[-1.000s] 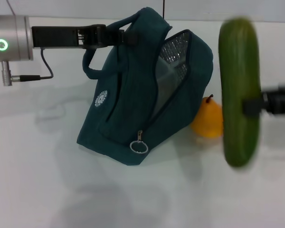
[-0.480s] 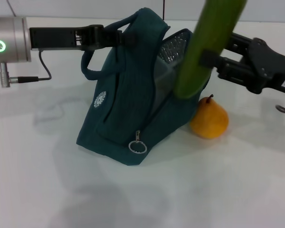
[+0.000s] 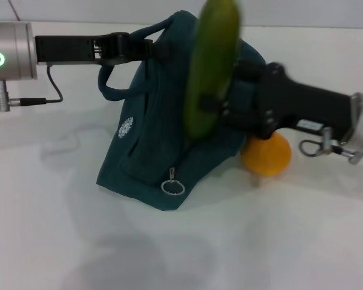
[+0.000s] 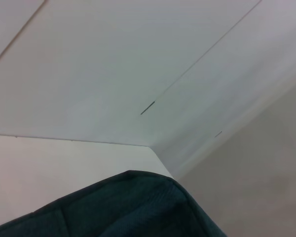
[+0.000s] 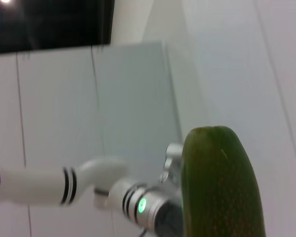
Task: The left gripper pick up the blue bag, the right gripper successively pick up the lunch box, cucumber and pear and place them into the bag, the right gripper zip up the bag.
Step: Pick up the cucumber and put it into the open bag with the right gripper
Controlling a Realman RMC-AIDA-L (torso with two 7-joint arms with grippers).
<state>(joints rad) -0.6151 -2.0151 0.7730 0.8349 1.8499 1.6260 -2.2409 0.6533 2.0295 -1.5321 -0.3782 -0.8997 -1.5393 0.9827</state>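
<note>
Right claw [image 3: 215, 112] clamps the stiff, slick cucumber [image 3: 210, 66] mid-length; left claw [image 3: 146, 48] pinches the floppy bag [image 3: 163, 139].

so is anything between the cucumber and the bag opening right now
Nothing visible. The right gripper holds the cucumber upright in front of the blue bag, hiding its opening. The left gripper holds the bag; the pear sits beside it.
</note>
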